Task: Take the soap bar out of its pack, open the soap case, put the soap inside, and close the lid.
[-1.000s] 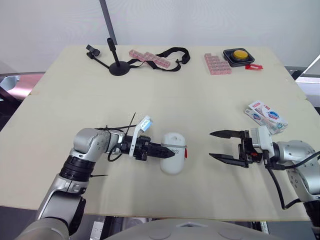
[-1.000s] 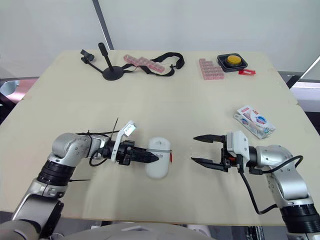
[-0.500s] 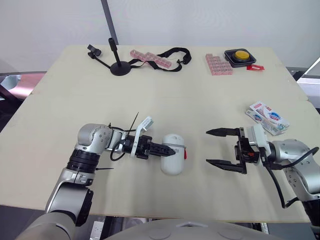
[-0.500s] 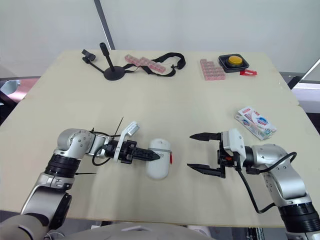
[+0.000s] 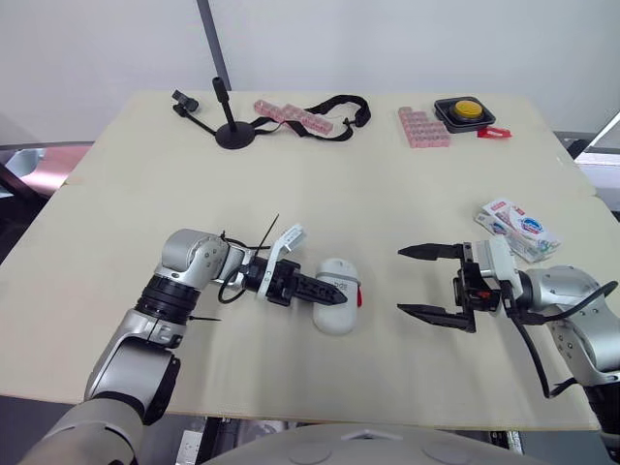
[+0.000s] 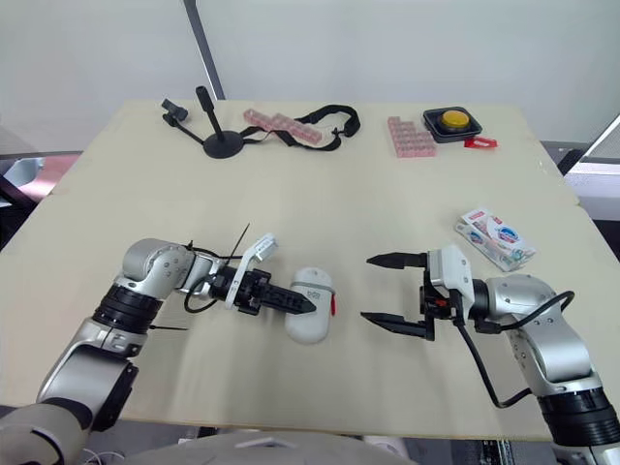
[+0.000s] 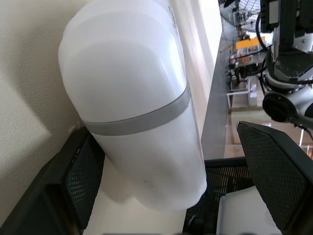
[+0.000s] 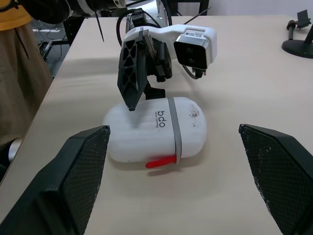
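Observation:
The white oval soap case [image 5: 336, 310], with a grey band and a red clasp, lies on the table [image 5: 320, 194] near the front middle. My left gripper [image 5: 329, 293] reaches over its left end. In the left wrist view the case [image 7: 132, 98] sits between the fingers: one finger [image 7: 73, 181] is close beside it and the other [image 7: 274, 171] stands apart, so the gripper is open. My right gripper [image 5: 415, 282] hovers to the right of the case, wide open and empty, facing it [image 8: 156, 134]. The soap pack [image 5: 519, 228] lies flat near the table's right edge, behind the right gripper.
At the back stand a black mini tripod [image 5: 231, 136], pink pill boxes [image 5: 291, 114] with a black strap [image 5: 339, 102], a pink block [image 5: 421, 126] and a yellow button box [image 5: 457, 108]. The table's front edge lies a good stretch of bare table away from both grippers.
My left elbow has swung inward and forward while that gripper stays on the case. My right gripper has edged a little toward the case and its fingers have spread slightly wider.

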`<move>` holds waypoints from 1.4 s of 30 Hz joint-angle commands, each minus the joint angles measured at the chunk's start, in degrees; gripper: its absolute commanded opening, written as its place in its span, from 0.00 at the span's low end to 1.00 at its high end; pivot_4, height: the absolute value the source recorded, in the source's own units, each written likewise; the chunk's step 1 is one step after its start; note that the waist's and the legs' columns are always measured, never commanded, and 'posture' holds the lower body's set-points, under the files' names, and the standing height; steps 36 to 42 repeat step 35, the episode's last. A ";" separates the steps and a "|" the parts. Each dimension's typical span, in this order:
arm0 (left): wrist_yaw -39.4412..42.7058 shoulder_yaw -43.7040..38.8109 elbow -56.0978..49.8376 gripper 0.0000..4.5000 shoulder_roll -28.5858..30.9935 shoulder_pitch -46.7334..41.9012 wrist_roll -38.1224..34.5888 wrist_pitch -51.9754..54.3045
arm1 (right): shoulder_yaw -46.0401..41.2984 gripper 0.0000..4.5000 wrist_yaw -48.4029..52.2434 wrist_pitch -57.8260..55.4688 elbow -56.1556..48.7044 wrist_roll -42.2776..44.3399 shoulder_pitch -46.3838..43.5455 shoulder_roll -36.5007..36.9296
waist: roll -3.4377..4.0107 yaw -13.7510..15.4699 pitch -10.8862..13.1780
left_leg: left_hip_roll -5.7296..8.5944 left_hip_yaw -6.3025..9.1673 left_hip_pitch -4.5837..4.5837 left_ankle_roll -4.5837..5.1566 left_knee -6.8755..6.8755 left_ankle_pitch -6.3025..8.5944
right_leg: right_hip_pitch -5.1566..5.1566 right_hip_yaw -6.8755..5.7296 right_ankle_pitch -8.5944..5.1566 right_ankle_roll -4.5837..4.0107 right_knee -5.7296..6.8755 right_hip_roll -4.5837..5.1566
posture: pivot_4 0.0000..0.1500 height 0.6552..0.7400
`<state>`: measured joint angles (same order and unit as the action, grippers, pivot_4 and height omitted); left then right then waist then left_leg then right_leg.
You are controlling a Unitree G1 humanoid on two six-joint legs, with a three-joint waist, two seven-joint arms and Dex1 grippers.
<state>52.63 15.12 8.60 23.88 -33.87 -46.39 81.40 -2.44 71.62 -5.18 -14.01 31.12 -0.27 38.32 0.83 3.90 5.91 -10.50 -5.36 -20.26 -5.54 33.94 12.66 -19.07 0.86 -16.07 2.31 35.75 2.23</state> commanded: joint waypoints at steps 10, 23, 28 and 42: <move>8.00 1.73 -5.75 0.99 16.70 3.62 11.77 -26.76 | -2.66 1.00 -0.09 2.96 3.94 -0.76 0.97 0.32 | 0.15 -0.46 0.20 | -0.02 0.03 -0.18 -0.23 -0.39 -0.13 | 0.01 -0.15 0.01 0.00 -0.54 -0.08 | 1.00 1.00; -6.34 -14.30 -17.43 0.99 8.86 25.35 23.07 -62.35 | -6.37 1.00 -9.51 13.49 12.72 -6.11 5.63 -5.82 | 0.03 0.60 0.63 | -0.12 0.28 -1.27 -0.07 0.22 0.15 | -0.15 -1.03 0.00 0.06 -0.80 -0.20 | 1.00 1.00; -12.08 -15.39 -22.01 0.99 5.78 34.00 25.26 -63.55 | -7.02 1.00 -12.38 18.09 15.55 -7.91 7.46 -8.56 | 0.02 0.31 0.63 | -0.12 0.29 -1.20 -0.06 0.27 0.14 | -0.17 -1.07 0.00 0.08 -0.77 0.10 | 1.00 1.00; -13.97 -15.02 -21.13 0.99 5.38 36.39 28.27 -65.46 | -7.28 1.00 -13.47 20.62 16.83 -7.60 10.44 -9.20 | 0.02 0.06 0.64 | -0.11 0.29 -1.12 0.03 0.36 0.08 | -0.17 -1.03 0.00 0.08 -0.58 0.16 | 1.00 1.00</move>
